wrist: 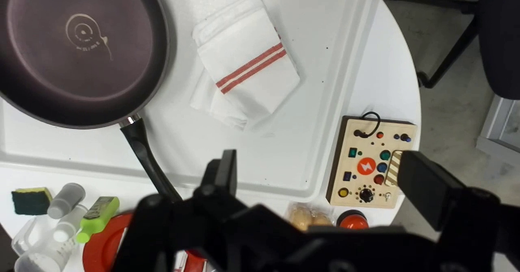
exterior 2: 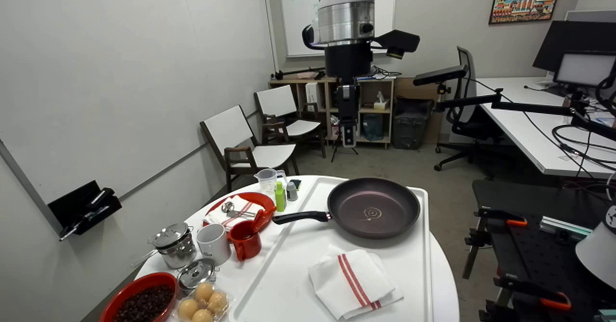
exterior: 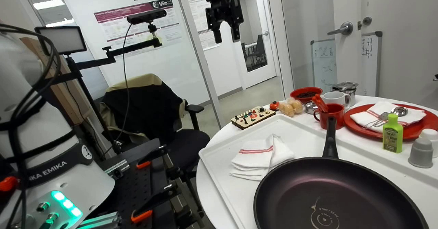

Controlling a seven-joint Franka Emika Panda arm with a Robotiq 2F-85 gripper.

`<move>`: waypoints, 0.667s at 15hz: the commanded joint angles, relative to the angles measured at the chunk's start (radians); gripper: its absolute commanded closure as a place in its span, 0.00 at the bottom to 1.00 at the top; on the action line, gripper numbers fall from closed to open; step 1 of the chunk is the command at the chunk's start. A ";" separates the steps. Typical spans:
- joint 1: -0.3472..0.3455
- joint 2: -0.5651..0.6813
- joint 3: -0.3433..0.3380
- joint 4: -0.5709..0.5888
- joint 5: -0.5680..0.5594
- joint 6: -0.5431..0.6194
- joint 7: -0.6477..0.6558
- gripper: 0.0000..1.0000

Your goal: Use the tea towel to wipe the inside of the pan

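Observation:
The tea towel is white with red stripes and lies folded on a white tray [exterior 2: 284,278]. It shows in both exterior views [exterior: 253,158] [exterior 2: 353,283] and the wrist view [wrist: 252,64]. The dark pan stands on the same tray beside the towel, in both exterior views [exterior: 328,198] [exterior 2: 375,206] and the wrist view [wrist: 81,40]. Its inside faces up and nothing lies in it. My gripper [exterior: 227,37] hangs high above the table, apart from towel and pan; it also shows in an exterior view [exterior 2: 348,136]. In the wrist view its fingers [wrist: 321,178] are wide apart with nothing between them.
Along the tray's side stand a red mug [exterior 2: 245,239], a white mug [exterior 2: 213,243], a green bottle [exterior 2: 280,197] and a red plate [exterior: 356,117]. A wooden button box [wrist: 369,162] sits near the table edge. The pan's black handle [exterior: 330,140] crosses the tray towards the mugs.

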 commanded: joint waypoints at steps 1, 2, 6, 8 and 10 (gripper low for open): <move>-0.016 0.131 0.022 0.137 -0.071 -0.074 0.046 0.00; -0.015 0.157 0.024 0.159 -0.085 -0.087 0.051 0.00; -0.013 0.261 0.028 0.229 -0.134 -0.118 0.059 0.00; -0.013 0.303 0.028 0.244 -0.155 -0.099 0.049 0.00; -0.016 0.337 0.027 0.247 -0.164 -0.056 0.029 0.00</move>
